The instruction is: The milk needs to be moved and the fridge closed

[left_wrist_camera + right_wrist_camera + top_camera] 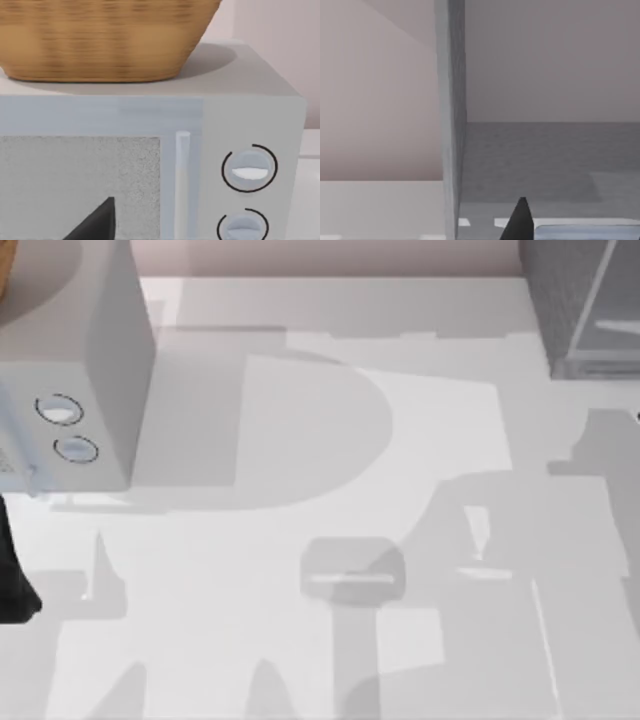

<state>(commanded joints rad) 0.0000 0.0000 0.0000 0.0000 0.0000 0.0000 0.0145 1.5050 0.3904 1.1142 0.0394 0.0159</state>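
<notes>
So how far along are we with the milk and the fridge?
Nothing looks done yet. In hand: the right gripper looks into the fridge, whose inside is open to view, so closing it is left. I can't confirm the milk's move. The left gripper is parked facing the microwave with the basket on top.

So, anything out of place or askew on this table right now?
Nothing is spilled, tipped or damaged. The fridge at the table's far right stands open, its door panel swung out. A wicker basket sits squarely on top of the microwave at the left.
</notes>
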